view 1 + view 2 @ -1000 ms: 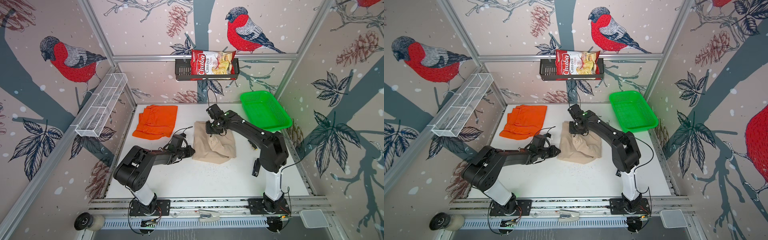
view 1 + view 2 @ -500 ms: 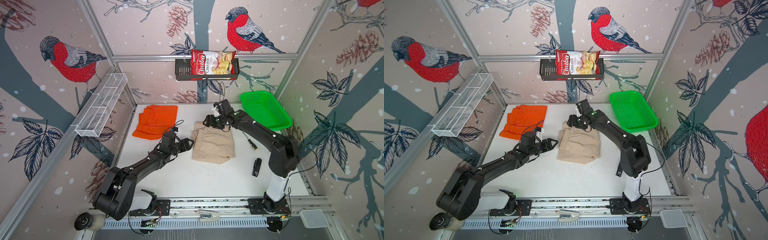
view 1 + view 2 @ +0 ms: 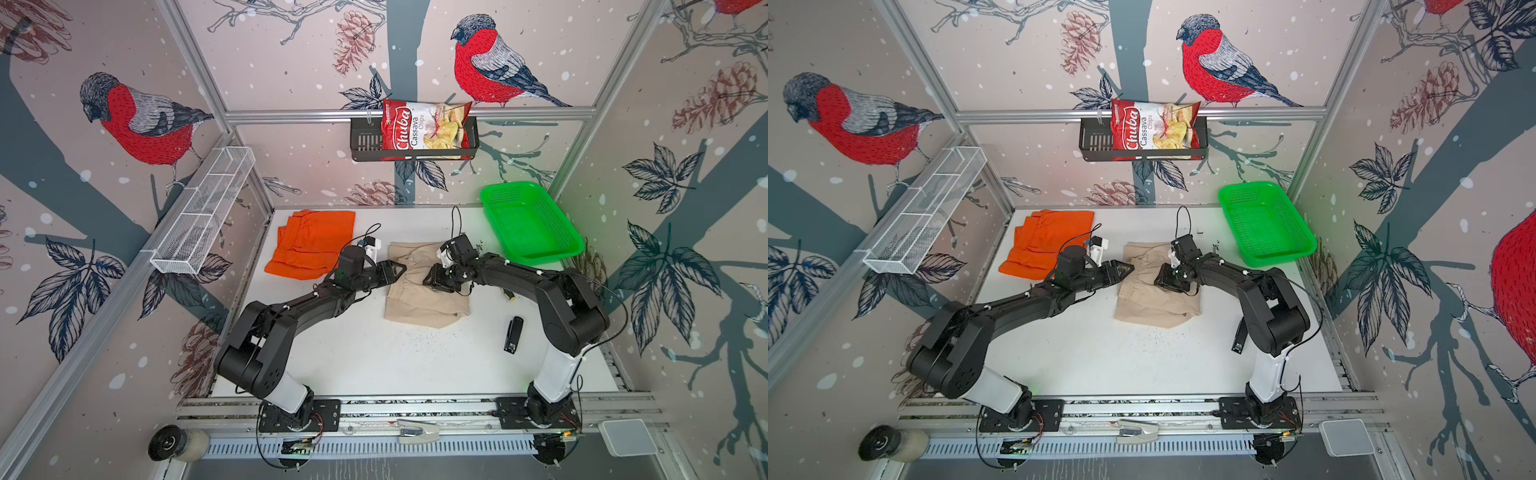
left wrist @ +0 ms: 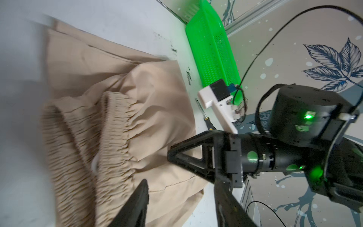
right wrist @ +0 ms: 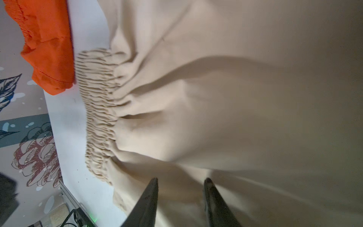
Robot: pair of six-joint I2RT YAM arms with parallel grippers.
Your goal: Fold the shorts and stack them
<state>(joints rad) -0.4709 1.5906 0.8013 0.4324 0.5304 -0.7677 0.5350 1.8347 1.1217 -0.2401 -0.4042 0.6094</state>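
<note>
**A:** Shorts, two pairs, both on the white table [image 3: 374, 361]. The orange shorts [image 3: 311, 245] lie folded flat at the far left, well apart from the green basket [image 3: 528, 224], so we judge that's the base of our stack.

**B:** And the beige shorts [image 3: 415, 307] sit mid-table between the two arms. They're doubled over but rumpled, which is why we have both arms on them.

**A:** Our left gripper [image 3: 397, 270] hangs at the cloth's left edge, just beside the gathered waist. Its jaws are wide with nothing in them. We read it as lined up to take that edge.

**B:** Our right gripper [image 5: 181, 179] is low over the middle of the cloth. In its wrist view the fingers stand a narrow gap apart with bare beige fabric showing between them. We see no fold pinched.

**A:** So we're holding nothing on either side. A grip on each side would let us carry the bundle without it sagging open.

**B:** Smallest detail is the waistband [image 4: 115, 125], which lies doubled with two ridges side by side. Elastic like that springs back, so we'd want a firm pinch.
</note>
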